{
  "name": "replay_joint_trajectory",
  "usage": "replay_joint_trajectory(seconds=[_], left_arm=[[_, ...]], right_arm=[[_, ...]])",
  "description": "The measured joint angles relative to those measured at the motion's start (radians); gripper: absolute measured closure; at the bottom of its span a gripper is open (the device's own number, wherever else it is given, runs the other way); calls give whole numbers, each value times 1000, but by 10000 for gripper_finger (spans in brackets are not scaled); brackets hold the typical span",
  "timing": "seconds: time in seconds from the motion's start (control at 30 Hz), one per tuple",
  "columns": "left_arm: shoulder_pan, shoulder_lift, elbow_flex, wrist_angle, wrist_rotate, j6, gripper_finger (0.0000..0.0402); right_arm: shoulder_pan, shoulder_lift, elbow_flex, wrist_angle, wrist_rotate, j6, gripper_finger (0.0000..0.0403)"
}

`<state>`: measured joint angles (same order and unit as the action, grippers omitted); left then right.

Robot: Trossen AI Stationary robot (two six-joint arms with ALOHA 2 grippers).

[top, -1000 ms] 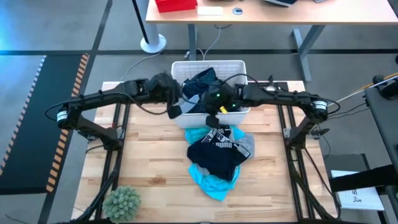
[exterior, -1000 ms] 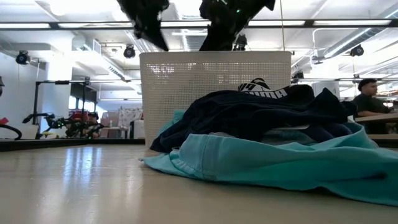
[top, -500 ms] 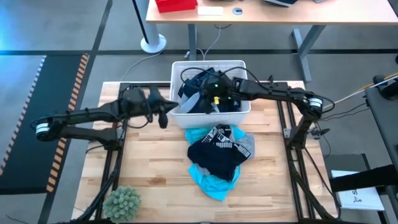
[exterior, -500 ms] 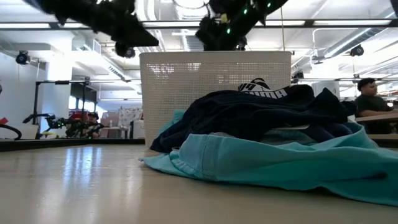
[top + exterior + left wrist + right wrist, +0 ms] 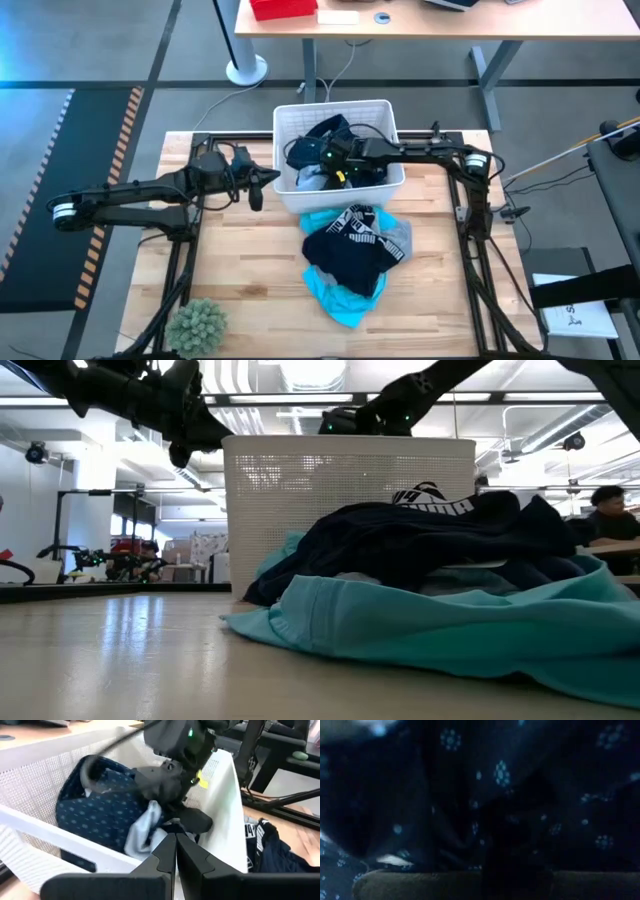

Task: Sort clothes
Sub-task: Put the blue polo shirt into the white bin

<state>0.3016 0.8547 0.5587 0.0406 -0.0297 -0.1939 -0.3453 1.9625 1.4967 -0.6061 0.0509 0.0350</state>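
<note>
Nearest the front edge of my surface (image 5: 230, 270) sits a green succulent-like plant at the left corner, well apart from everything else. Beyond it, mid-surface, lies a heap of clothes: a turquoise garment (image 5: 420, 630) underneath, a black piece with a white lettered waistband (image 5: 352, 225) on top and a grey one (image 5: 398, 236) at its side. The heap touches the front wall of the white basket (image 5: 290, 195), which blocks the level view of what lies inside. My left tool (image 5: 257, 187) hangs just outside the basket's left wall, fingers pressed together and empty. My right tool (image 5: 333, 174) is down inside the basket, fingers together, buried against the navy patterned garment (image 5: 100, 810), with a light blue piece (image 5: 145, 827) beside it.
</note>
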Motion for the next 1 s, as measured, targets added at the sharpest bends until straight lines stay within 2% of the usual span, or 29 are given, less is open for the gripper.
replay_joint_trajectory(seconds=[0.2,0.67,0.83,1.0], left_arm=[[0,-2,0,-5,-3,5,402],[0,-2,1,-5,-3,13,402],[0,1,1,-6,-4,19,402],[0,1,1,-7,-6,28,402]], right_arm=[[25,-53,-2,4,7,-16,403],[24,-302,0,28,1,-35,403],[4,-295,0,43,30,-35,403],[-18,-207,0,42,24,-36,403]])
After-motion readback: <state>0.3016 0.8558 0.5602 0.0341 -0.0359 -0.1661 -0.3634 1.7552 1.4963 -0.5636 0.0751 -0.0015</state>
